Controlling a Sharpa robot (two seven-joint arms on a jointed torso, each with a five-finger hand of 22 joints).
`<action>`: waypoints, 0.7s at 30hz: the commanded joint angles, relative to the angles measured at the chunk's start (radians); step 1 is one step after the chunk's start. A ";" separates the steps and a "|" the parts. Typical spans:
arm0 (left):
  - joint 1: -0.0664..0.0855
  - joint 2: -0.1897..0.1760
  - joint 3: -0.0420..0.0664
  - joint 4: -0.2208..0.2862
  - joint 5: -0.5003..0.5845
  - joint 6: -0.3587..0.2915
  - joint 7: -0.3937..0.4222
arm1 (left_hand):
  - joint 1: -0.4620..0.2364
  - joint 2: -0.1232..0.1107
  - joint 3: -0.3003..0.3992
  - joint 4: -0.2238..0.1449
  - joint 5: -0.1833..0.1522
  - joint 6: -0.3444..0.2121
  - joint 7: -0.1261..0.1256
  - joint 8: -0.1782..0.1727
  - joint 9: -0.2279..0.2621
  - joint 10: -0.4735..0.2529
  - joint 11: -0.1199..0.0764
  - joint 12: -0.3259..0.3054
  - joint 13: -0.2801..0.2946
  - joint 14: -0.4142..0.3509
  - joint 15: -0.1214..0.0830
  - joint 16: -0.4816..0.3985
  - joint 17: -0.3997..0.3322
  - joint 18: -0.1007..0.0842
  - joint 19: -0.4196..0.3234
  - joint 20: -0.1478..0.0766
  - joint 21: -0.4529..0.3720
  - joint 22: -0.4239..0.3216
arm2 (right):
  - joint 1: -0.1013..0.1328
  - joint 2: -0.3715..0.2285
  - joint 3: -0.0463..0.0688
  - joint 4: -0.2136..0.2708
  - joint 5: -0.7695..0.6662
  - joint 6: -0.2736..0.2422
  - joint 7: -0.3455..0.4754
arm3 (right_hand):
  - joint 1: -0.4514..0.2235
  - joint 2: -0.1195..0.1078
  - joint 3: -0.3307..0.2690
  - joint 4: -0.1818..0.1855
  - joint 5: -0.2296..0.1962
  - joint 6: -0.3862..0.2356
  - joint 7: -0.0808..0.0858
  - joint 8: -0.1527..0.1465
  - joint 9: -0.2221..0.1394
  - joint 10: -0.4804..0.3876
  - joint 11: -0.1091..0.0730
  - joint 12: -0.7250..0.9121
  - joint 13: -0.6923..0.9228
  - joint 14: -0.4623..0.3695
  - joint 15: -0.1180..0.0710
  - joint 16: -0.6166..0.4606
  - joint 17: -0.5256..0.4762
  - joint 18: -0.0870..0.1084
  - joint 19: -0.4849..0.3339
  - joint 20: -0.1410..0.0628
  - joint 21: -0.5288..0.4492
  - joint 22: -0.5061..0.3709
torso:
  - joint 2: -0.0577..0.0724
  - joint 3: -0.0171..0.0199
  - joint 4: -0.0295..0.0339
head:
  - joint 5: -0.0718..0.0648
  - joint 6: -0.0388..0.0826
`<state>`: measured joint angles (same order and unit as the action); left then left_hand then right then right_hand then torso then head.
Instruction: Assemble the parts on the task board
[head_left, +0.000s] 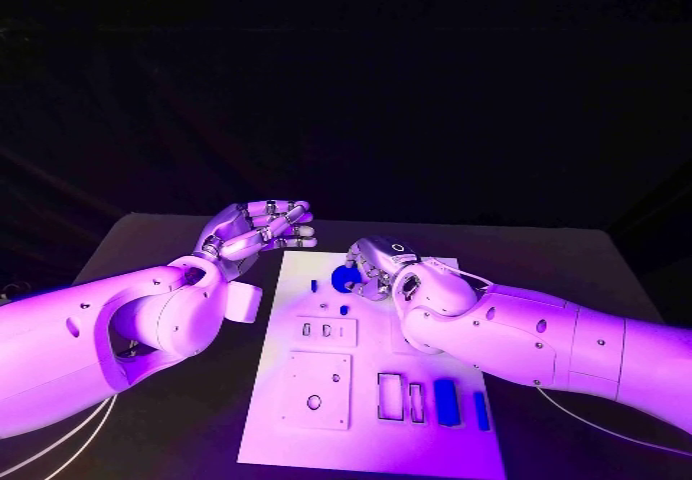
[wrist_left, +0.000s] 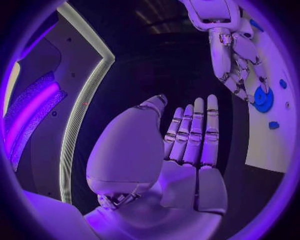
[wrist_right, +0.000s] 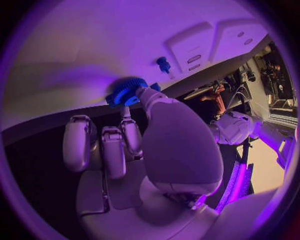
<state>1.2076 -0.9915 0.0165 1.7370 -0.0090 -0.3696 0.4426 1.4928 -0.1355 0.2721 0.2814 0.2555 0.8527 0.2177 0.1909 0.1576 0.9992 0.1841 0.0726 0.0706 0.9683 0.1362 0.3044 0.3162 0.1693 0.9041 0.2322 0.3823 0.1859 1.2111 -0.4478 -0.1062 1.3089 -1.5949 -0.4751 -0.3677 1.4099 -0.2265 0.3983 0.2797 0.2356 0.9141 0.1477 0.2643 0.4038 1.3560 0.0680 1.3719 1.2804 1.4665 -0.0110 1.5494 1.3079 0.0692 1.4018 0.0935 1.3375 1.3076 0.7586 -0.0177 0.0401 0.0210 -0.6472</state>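
Note:
The white task board (head_left: 289, 440) lies in the middle of the black table. A round blue gear (head_left: 346, 278) is held above its far part. My right hand (head_left: 378, 265) holds it; its thumb (wrist_right: 145, 94) touches the blue gear (wrist_right: 127, 92) at the rim and a finger meets the other side. A small blue peg (wrist_right: 164, 64) stands close by on the board (wrist_right: 94, 45). My left hand (head_left: 260, 232) hovers off the board's far left corner, holding nothing, with its fingers (wrist_left: 195, 131) stretched out. The left wrist view shows the right hand (wrist_left: 240, 60) over the gear (wrist_left: 263, 100).
Two long blue parts (head_left: 446, 403) (head_left: 482, 410) lie at the board's near right, beside two rectangular slots (head_left: 389, 395). White inset plates (head_left: 327, 331) (head_left: 317, 388) with small holes sit mid-board. Black table (head_left: 144, 250) surrounds the board.

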 joint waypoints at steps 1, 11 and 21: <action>0.002 0.002 0.001 0.001 0.002 0.020 0.003 | 0.008 -0.002 0.008 -0.001 -0.005 0.005 0.015 0.004 0.001 0.005 -0.001 -0.004 -0.001 -0.010 -0.001 0.004 0.001 0.009 -0.008 0.002 0.006 0.001 | 0.001 0.002 0.000 -0.003 -0.003 0.027 0.009 | -0.022 -0.026 -0.013 0.007 -0.004 -0.033 0.008 -0.025 -0.019 -0.019 0.003 -0.014 -0.017 0.089 0.010 -0.001 0.194 0.000 -0.007 0.010 -0.010 0.003 | 0.000 -0.0003 -0.0018 | 0.002 -0.003; 0.002 0.008 0.001 -0.006 0.001 0.025 0.001 | 0.021 0.004 0.025 -0.008 0.001 0.004 0.016 0.003 0.001 0.004 -0.001 -0.006 -0.002 -0.019 0.000 0.003 0.008 0.009 -0.016 0.002 0.011 0.004 | 0.000 -0.005 -0.002 -0.004 0.052 0.071 0.021 | -0.118 0.008 -0.165 0.013 0.009 -0.052 0.016 -0.048 -0.041 -0.020 0.014 -0.008 -0.006 0.090 0.021 0.001 0.200 0.002 -0.011 0.021 -0.023 0.001 | 0.000 -0.0015 -0.0034 | 0.003 -0.005; 0.002 0.009 0.001 -0.007 -0.001 0.028 -0.003 | 0.028 0.000 0.032 -0.014 0.000 0.003 0.017 0.002 0.001 0.003 0.000 -0.006 -0.002 -0.023 0.001 0.002 0.011 0.009 -0.020 0.002 0.015 0.007 | -0.001 -0.013 -0.004 -0.002 0.085 0.092 0.024 | -0.144 0.049 -0.202 0.013 0.026 -0.035 0.014 -0.044 -0.046 -0.010 0.013 0.002 0.007 0.092 0.020 0.004 0.208 0.001 -0.005 0.022 -0.018 0.011 | 0.000 -0.0003 -0.0028 | -0.002 -0.007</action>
<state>1.2076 -0.9841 0.0165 1.7283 -0.0093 -0.3639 0.4371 1.5143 -0.1352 0.2984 0.2663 0.2555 0.8527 0.2177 0.1909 0.1575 0.9991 0.1841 0.0726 0.0695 0.9554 0.1377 0.3044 0.3265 0.1693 0.8912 0.2375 0.3901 0.1917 1.2157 -0.4580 -0.1055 1.3092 -1.5363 -0.4309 -0.3450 1.2636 -0.1892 0.1989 0.2938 0.2578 0.8735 0.1627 0.2147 0.3568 1.3399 0.0806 1.3686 1.2867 1.4669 0.0039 1.5493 1.3076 0.0691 1.3946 0.1149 1.3178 1.3081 0.7580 -0.0178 0.0373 0.0199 -0.6541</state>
